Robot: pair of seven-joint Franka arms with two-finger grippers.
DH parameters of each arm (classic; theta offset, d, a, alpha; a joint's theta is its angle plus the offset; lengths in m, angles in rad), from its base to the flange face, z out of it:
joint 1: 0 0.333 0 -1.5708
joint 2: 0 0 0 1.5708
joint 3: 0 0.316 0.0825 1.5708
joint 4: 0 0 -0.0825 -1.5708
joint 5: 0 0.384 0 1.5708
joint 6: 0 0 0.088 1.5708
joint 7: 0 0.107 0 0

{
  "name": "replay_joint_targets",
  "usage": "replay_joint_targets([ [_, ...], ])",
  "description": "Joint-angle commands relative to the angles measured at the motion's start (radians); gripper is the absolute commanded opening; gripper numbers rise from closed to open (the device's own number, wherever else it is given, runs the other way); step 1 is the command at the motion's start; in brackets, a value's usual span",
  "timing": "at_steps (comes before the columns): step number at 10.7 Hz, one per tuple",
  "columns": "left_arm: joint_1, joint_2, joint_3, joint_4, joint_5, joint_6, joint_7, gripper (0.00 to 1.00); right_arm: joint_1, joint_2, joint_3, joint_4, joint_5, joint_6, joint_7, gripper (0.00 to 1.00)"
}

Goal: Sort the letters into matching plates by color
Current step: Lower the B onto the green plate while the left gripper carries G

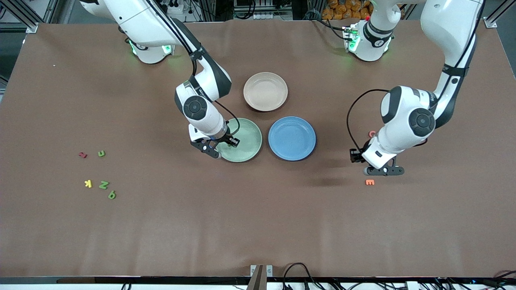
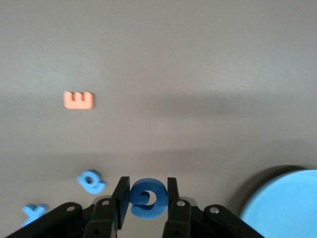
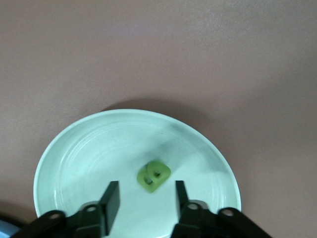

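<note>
My right gripper (image 3: 146,187) stands open over the pale green plate (image 3: 89,148), and a green letter (image 3: 154,175) lies in the plate just off its fingertips. In the front view this gripper (image 1: 219,148) is over the green plate's (image 1: 248,133) edge toward the right arm's end. My left gripper (image 2: 147,184) is shut on a blue letter (image 2: 147,199), well above the table beside the blue plate (image 2: 287,206). Two more blue letters (image 2: 91,181) (image 2: 33,211) and an orange E (image 2: 79,100) lie close by. In the front view the left gripper (image 1: 383,171) hides the blue letters.
A beige-pink plate (image 1: 265,91) sits farther from the camera than the blue plate (image 1: 292,138). A red letter (image 1: 372,133) peeks out by the left arm. Toward the right arm's end lie red (image 1: 82,154), yellow (image 1: 88,183) and three green letters (image 1: 101,153) (image 1: 103,185) (image 1: 111,195).
</note>
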Motion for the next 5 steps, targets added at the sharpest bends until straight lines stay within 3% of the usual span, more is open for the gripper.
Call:
replay_joint_targets([
  [1,-0.056,-0.037,-0.029,-0.023,-0.001,-0.025,-0.15,0.0,0.005,0.002,-0.011,0.019,-0.017,-0.009,0.004,1.0],
  [5,-0.172,-0.036,-0.029,-0.027,0.008,-0.026,-0.339,0.0,0.005,-0.005,-0.131,0.016,-0.028,-0.052,-0.149,1.0],
])
